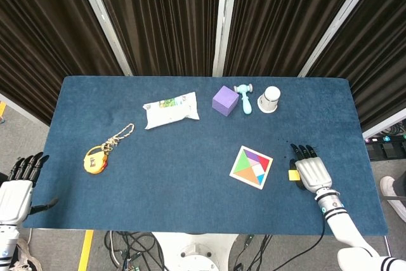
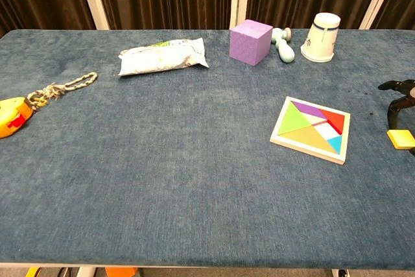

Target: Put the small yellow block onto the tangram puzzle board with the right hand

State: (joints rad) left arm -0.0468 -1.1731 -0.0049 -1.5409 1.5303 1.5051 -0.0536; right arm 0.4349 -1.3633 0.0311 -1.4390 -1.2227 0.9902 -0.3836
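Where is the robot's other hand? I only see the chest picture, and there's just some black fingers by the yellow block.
Observer: The left hand hangs off the table's left edge, holding nothing, fingers apart.
Child: What do the black fingers belong to?
Observer: The right hand. From above you see its whole pale back, lying just right of the yellow block.
Child: Is the block on the puzzle yet?
Observer: No. From above, bare table shows between it and the puzzle board.
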